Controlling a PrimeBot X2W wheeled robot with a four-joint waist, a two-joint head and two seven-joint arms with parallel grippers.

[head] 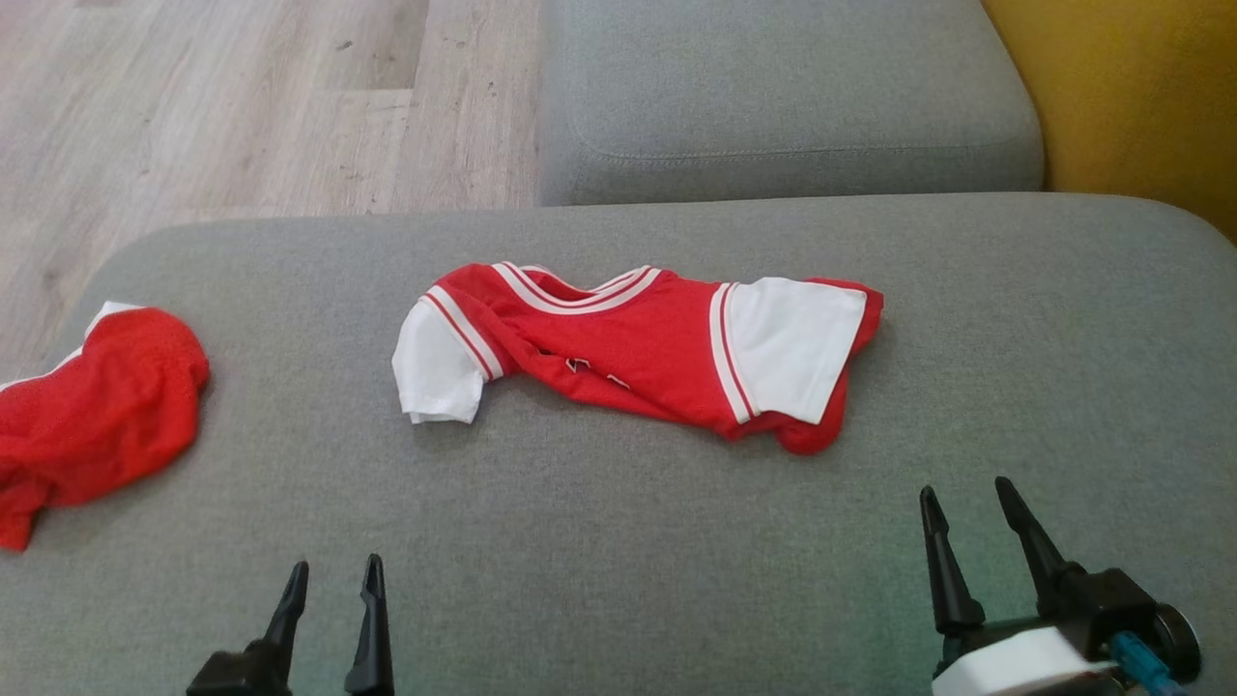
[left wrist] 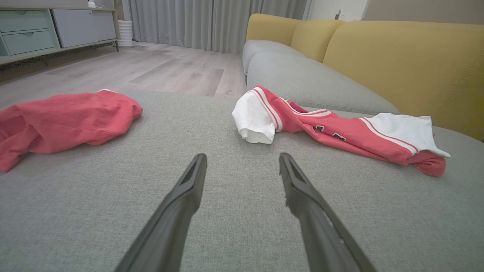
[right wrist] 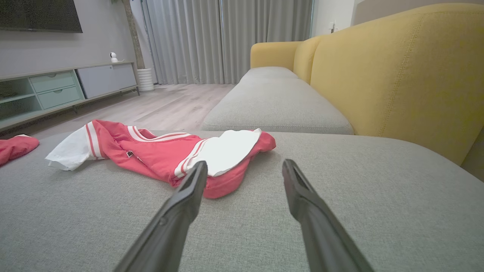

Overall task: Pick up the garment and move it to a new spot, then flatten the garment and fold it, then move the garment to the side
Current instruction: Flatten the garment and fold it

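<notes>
Far left, a red cloth (head: 97, 406) lies bunched at the cushion (head: 618, 561) edge. Left gripper (head: 336, 565) hovers low, fingers spread wide, empty. Centre of the cushion: the shirt (head: 638, 348), red with white sleeves, crumpled and apart from both grippers. Right gripper (head: 966, 488) hangs near the right sleeve (head: 792, 348), fingers spread too, nothing held. Risks, I'd say: a pinch catches one layer only and the shirt sags mid-lift, or the left arm goes for the wrong red cloth.

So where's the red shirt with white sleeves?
The shirt lies crumpled in the middle of the grey cushion in the head view, right of the other red garment.
</notes>
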